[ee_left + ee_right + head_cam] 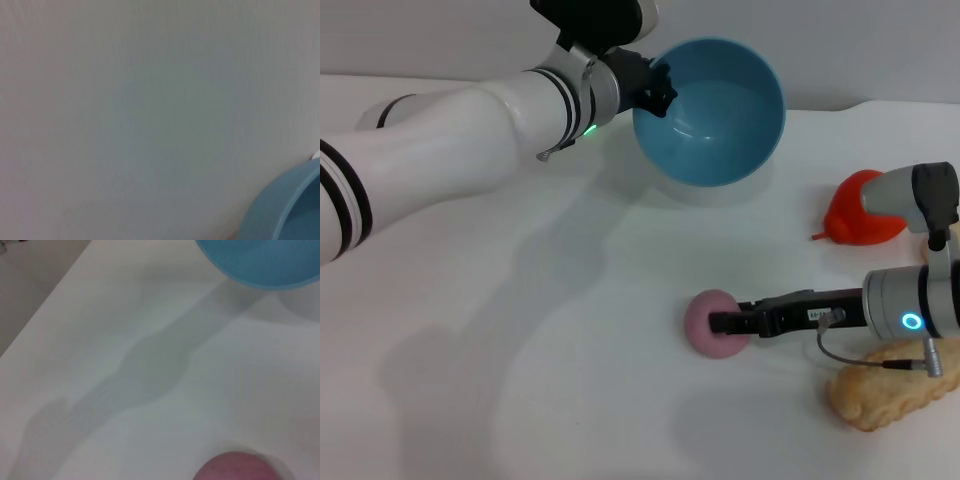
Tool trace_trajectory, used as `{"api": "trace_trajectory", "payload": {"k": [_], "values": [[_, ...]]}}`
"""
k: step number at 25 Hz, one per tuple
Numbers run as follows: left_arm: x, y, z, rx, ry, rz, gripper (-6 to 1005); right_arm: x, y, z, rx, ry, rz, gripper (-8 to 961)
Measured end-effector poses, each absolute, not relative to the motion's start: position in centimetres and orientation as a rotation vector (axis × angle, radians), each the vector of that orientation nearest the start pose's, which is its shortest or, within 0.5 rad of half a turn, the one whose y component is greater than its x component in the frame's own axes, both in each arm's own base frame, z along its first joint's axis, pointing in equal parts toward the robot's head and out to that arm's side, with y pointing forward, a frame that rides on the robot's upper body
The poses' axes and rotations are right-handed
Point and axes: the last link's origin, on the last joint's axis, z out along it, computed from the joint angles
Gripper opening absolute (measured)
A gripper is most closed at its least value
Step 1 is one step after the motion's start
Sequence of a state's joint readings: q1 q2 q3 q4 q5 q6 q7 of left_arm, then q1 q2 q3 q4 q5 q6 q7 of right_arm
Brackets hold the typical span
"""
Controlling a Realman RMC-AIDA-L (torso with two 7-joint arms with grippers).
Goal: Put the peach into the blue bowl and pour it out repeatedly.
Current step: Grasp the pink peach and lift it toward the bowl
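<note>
Lying on white table, matte pink peach (712, 322) looks round.

Bright, soft shadows, blurred wrist views.

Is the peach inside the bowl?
No, the peach sits on the table at the right hand, while the tilted bowl held by the left hand is empty.

The head camera looks down on the white worktop (570, 380). The left wrist camera sits close against the blue bowl (285, 210) at five o'clock. The right wrist camera, low, shares that bowl at one o'clock.
</note>
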State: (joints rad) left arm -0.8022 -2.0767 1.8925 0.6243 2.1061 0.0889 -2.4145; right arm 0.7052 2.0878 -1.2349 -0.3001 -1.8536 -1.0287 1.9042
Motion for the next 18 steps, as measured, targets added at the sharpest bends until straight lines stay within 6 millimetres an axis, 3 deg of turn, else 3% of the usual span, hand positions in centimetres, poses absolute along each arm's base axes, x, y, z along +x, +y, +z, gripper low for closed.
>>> {"api": "trace_trajectory", "payload": {"k": [11,18], "values": [[-17.4,44.7,-9.0,-2.191,-0.503,-0.140,0,25.9,33.9,-10.4,-2.682,1.296,0.266,316],[-17.6,44.6,-9.1,-2.207,-0.524,-0.125,0,24.7,34.4,-8.1,-2.699,1.156,0.451,161]]}}
